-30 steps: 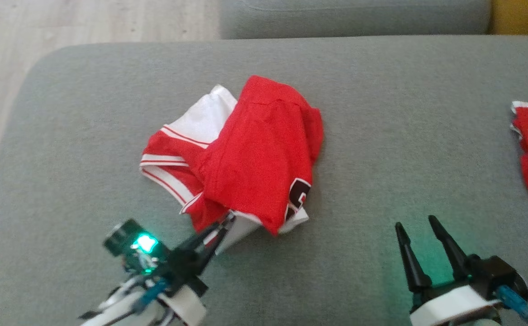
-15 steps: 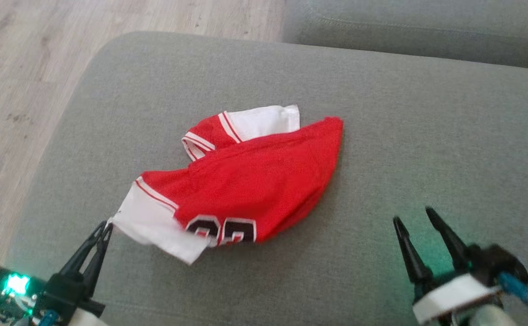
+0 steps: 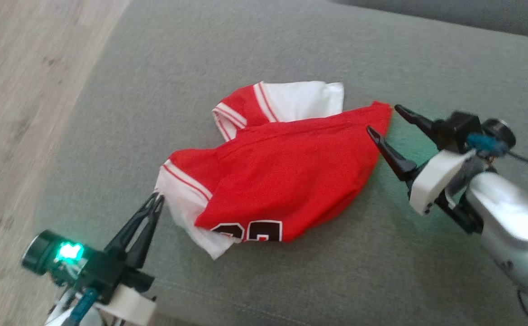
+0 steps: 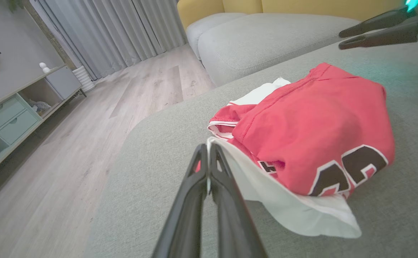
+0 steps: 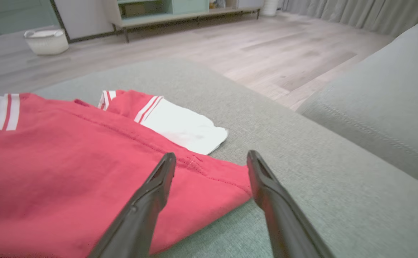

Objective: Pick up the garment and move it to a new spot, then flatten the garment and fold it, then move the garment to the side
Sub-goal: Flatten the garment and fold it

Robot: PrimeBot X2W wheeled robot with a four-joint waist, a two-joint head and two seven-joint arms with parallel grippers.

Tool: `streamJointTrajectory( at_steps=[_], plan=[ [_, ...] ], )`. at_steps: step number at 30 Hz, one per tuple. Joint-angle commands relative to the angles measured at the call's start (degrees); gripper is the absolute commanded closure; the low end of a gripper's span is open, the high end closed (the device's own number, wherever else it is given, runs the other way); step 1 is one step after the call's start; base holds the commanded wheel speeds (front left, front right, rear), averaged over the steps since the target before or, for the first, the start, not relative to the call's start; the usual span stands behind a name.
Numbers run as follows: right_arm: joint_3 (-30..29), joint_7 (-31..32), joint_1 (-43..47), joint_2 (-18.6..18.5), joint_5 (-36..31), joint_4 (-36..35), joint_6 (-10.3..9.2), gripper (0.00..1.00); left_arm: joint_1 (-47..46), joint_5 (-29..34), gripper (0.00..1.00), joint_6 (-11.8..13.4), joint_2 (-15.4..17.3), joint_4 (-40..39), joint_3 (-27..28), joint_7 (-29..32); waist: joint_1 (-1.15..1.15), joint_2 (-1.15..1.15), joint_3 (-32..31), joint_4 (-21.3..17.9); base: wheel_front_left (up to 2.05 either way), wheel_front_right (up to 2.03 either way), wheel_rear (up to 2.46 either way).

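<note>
Red mesh garment [image 3: 286, 181] with white striped trim and black numerals lies crumpled on the grey fabric sofa cushion [image 3: 245, 54], about midway across it. One white hem corner [image 3: 173, 203] points toward the cushion's left edge, the one bordering the pale wooden floor [image 3: 19, 90].

My left hand [image 3: 156, 197] has its fingers pressed together on that white corner. My left wrist view shows a thin edge of cloth pinched between the tips, and the hem rises a little off the cushion there. I hold it by a corner, I judge, because a corner gives me a handle on the whole piece: pull there and the bunched layers should follow and begin to open.

My right hand [image 3: 382, 118] has its fingers spread as wide as they go and holds nothing. It sits at the opposite red corner, toward the cushion's far edge. In my right wrist view that corner lies between the two fingers, though I cannot tell whether they touch the cloth. Taking the corner farthest from the left pinch would give me the longest line to stretch the garment and carry it without dragging.

The left pinch is shallow, so a sharp tug might slip it. Beyond the far edge sits a second grey cushion [image 5: 373, 100], apart from this one.
</note>
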Motion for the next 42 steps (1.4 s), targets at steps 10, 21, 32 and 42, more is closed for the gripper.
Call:
streamJointTrajectory(
  at_steps=[10, 21, 32, 42],
  plan=[
    [22.0, 2.5, -13.7, -4.2, 13.7, 6.1, 0.37, 0.00, -7.2, 1.3, 1.00, -4.3, -4.0, 4.1, 0.5, -1.9, -0.01, 0.00, 5.1, 6.1, 0.00, 0.00, 0.00],
    [25.7, 3.4, -17.1, -4.5, 20.8, 6.1, 0.37, 1.00, -7.9, 1.8, 1.00, -4.1, -3.7, 5.0, 2.0, -2.6, -0.01, 0.00, 3.9, 4.3, 0.00, 0.00, 0.00],
    [25.8, 8.4, -16.6, -5.7, 26.9, -1.2, 0.37, 0.00, -7.1, 1.9, 1.00, -3.0, -0.5, 1.1, 4.5, -2.8, -0.01, 0.00, 2.0, 1.5, 0.00, 0.00, 0.00],
    [25.8, 16.9, -17.7, -9.5, 24.8, -3.0, 0.37, 0.00, -7.8, 2.3, 1.00, -4.0, -3.3, 2.0, 3.1, -2.9, -0.01, 0.00, 5.0, 6.1, 0.00, 0.00, 0.00]
  ],
)
